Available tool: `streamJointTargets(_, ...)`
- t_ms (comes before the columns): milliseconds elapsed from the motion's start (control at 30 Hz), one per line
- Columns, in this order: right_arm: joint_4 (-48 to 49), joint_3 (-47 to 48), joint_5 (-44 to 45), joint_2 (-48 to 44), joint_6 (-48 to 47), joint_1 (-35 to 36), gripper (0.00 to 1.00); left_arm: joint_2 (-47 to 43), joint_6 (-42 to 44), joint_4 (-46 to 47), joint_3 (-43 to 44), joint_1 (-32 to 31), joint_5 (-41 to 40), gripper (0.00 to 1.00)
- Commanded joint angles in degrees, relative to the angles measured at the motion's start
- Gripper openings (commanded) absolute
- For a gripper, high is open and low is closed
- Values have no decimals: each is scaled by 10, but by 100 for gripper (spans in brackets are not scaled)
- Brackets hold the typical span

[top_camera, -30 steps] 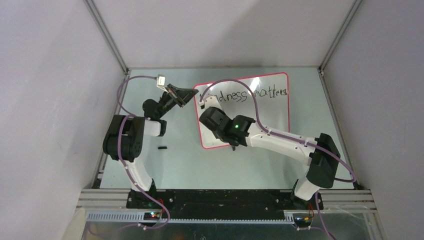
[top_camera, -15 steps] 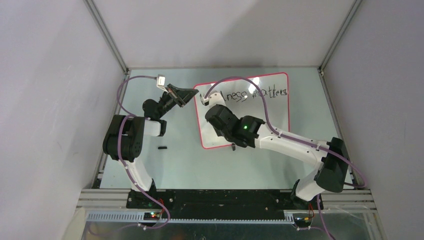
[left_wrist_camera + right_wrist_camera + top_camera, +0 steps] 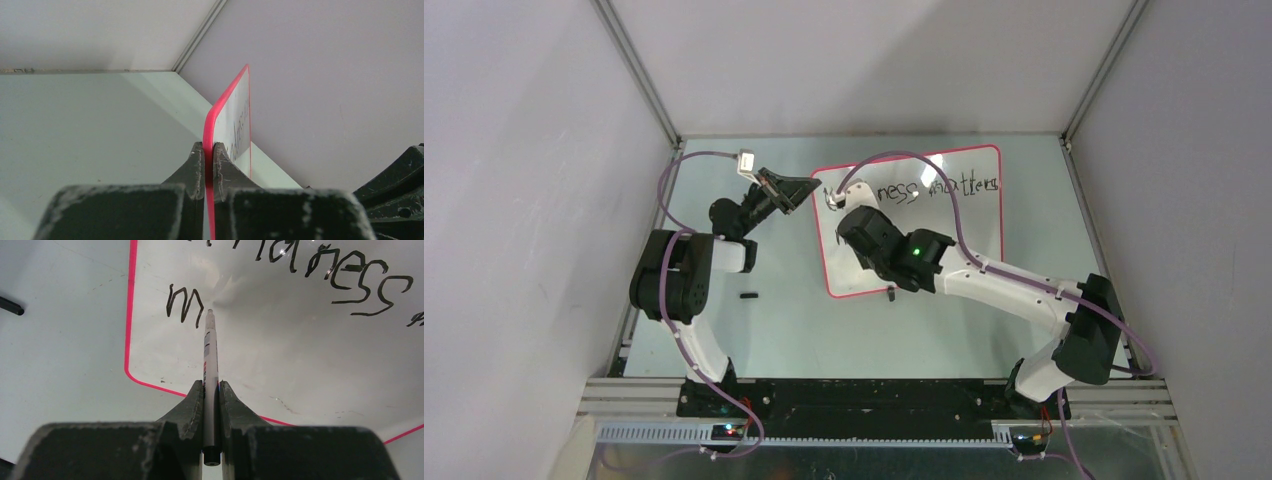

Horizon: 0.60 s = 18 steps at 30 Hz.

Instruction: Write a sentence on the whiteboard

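The sentence (image 3: pixel 924 188) is written in black along the far edge of the whiteboard (image 3: pixel 969 245). From above, "ness matters" can be read, while the first letters are hidden by the right arm. In the right wrist view, a single "m" (image 3: pixel 184 304) is seen alone on a 2nd line below them. The whiteboard is held tilted above the table (image 3: pixel 774 335), toward its far side and right of centre.

A marker (image 3: pixel 210 360) is clamped between the 2 fingers of the right gripper (image 3: pixel 211 386), which are pressed tight against its barrel. Its tip is pointed at the board just right of the "m"; whether it touches the surface cannot be told.

The red-pink rim at the board's far left corner is pinched by the left gripper (image 3: pixel 209 150), its jaws closed on the edge with no gap.

A small black piece (image 3: pixel 747 296) is seen on the table, left of the board and apart from it.
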Motion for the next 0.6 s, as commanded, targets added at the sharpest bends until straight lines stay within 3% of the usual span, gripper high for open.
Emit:
streamJointTargets(0,16,0,17,-16,-4,-7,0,-1,35,21,8,-2,19,0)
streamJointTargets(567,25,1,11,-5,-8,-17,0,-1,35,21,8,-3,20,0)
